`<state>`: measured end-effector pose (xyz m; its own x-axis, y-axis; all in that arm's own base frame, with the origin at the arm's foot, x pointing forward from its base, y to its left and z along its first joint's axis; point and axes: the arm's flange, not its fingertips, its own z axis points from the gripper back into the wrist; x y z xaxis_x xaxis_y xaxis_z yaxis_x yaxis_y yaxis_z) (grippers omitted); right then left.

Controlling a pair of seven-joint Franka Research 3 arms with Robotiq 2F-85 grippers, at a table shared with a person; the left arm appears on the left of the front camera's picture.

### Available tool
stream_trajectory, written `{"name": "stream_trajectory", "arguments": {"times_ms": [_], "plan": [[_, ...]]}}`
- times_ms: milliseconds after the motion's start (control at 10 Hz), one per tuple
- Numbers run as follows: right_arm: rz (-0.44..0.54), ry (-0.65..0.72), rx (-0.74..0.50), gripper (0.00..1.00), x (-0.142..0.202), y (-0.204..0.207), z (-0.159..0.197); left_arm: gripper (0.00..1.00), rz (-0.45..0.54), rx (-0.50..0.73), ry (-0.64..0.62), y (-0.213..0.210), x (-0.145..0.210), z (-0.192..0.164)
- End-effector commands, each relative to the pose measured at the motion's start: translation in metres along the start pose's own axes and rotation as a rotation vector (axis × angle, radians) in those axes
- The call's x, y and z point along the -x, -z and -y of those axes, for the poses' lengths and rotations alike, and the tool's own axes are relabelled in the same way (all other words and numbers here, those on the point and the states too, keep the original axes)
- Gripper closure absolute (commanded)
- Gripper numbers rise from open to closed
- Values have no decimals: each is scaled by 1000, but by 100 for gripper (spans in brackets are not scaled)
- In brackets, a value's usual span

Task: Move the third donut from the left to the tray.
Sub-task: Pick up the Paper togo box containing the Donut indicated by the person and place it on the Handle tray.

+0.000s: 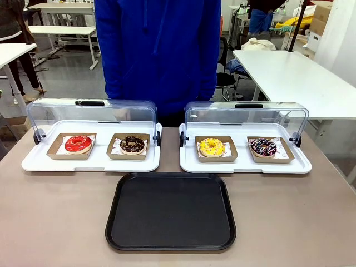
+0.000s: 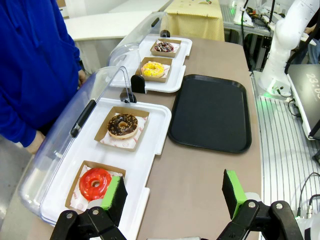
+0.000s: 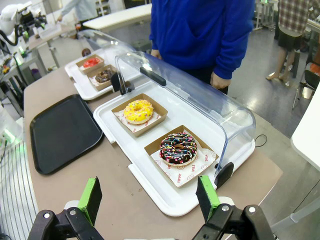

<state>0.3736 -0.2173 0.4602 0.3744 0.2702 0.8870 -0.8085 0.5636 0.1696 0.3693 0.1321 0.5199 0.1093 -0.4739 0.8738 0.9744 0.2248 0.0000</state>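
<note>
On the right-hand display tray (image 3: 165, 194), yellow donut (image 3: 138, 111) lies ahead of the nearer right gripper (image 3: 149, 197), jaws spread, empty; left gripper (image 2: 173, 192) likewise.

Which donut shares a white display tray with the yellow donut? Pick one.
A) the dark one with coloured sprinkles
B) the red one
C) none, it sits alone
A: the yellow donut and the dark sprinkled donut sit side by side in one white display tray.
</note>
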Motion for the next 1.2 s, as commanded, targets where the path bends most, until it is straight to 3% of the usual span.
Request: {"name": "stream_trajectory", "arguments": {"times_ms": [0, 1100], "plan": [[31, -6, 0, 0, -3, 1, 2, 0, -2, 6, 11, -2, -2, 1], [31, -6, 0, 0, -3, 1, 2, 0, -2, 6, 11, -2, -2, 1]]}}
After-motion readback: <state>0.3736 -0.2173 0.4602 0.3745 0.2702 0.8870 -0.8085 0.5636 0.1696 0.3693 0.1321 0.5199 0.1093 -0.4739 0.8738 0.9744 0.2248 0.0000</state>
